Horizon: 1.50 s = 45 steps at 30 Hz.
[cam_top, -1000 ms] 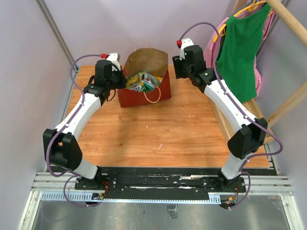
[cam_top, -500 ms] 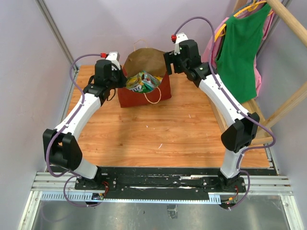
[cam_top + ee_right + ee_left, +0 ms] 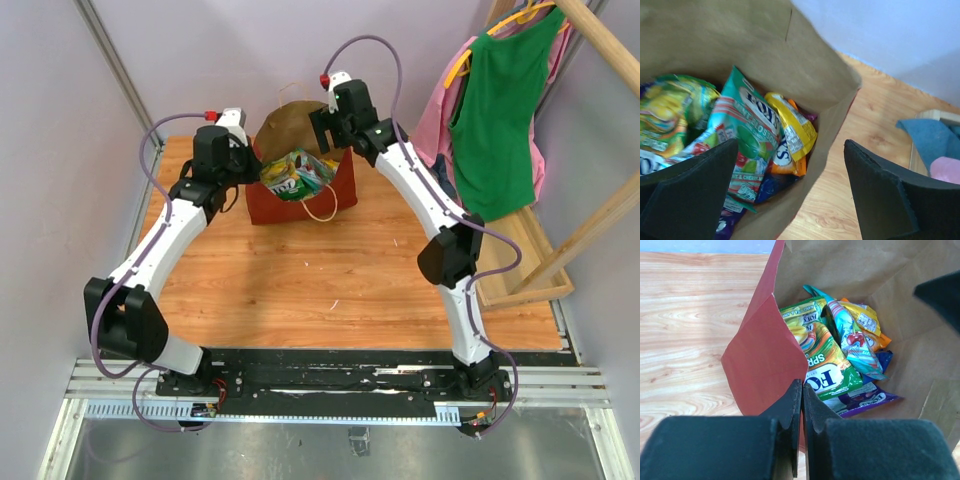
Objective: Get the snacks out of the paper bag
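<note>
Wooden table [image 3: 330, 270] between lilac walls. At 3 o'clock, a wooden rack [image 3: 600, 45] carries a green garment [image 3: 495, 110] and a pink garment [image 3: 437, 110].

At 12 o'clock the paper bag [image 3: 275, 208] stands upright, mouth open, with the snacks [image 3: 295, 175] piled inside. The green-yellow packet [image 3: 815, 347] lies uppermost, the teal-white packet [image 3: 852, 342] beside it and the purple packet [image 3: 865, 400] beneath.

On the left gripper [image 3: 802, 390], the jaws are pinched together on the bag's 9 o'clock wall. On the right gripper [image 3: 791, 150], the jaws are spread wide and empty above the bag's 3 o'clock rim, which lies within their gap.
</note>
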### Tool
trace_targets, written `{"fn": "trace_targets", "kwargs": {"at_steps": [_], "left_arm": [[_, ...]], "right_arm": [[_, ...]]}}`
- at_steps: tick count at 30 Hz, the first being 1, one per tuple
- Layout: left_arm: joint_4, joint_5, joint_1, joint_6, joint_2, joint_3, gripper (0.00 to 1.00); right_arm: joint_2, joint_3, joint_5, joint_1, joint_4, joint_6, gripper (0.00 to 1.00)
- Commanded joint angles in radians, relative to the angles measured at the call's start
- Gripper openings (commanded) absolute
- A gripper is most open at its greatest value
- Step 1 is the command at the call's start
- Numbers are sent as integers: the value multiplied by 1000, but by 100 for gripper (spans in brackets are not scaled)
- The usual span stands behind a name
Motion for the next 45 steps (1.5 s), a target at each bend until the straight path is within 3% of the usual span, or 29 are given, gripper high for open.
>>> {"fn": "trace_targets", "kwargs": {"at_steps": [1,8,11,15,17,21,22,24,26,36,45], "left_arm": [[61,2,-11,3,-56,-5,7],[65,6,-11,1,-77,-28,7],[65,3,-11,1,-86,-39,7],[59,-2,-11,1,-96,-39,9],[57,-4,-11,4,-99,-33,19],[45,-15,-11,12,-90,-4,71],[39,-20,-11,13,-85,8,79],[28,-25,-11,19,-71,36,90],[20,-29,-11,19,-55,67,95],[-87,-121,-12,30,81,249,96],[-179,-295,-37,-5,184,272,92]], "right_arm": [[59,34,54,4,-91,-34,87],[71,2,59,4,-82,-38,76],[66,-7,53,3,-81,-35,63],[47,-33,48,2,-78,-30,39],[31,-64,46,2,-62,-26,28],[-8,-141,41,2,-32,-18,11],[-17,-155,39,1,-28,-17,9],[-34,-183,36,1,-15,-14,5],[-51,-204,34,1,-5,-11,1],[-128,-289,30,1,26,-10,1],[-168,-325,26,2,36,-23,1]]}}
